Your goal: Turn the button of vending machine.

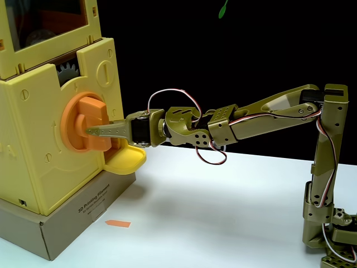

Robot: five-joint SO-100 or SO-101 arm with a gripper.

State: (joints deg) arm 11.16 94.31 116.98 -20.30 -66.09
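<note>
The pale-yellow vending machine (pixel 33 167) fills the left of the fixed view, with a clear window at the top and a grey gear (pixel 68 71) showing above the dial. Its round orange button (pixel 71 127) has a raised orange bar (pixel 95 120) across the middle. My olive gripper (pixel 95 133) reaches in from the right and its fingers (pixel 109 130) lie against the bar's lower part. Whether the fingers are clamped on the bar cannot be told from this angle. A yellow scoop tray (pixel 125 160) juts out just below the gripper.
The machine stands on a brown cardboard box (pixel 83 215). A small orange arrow sticker (pixel 117 224) lies on the white table (pixel 223 212) in front of the box. The arm's base (pixel 329 223) stands at the far right.
</note>
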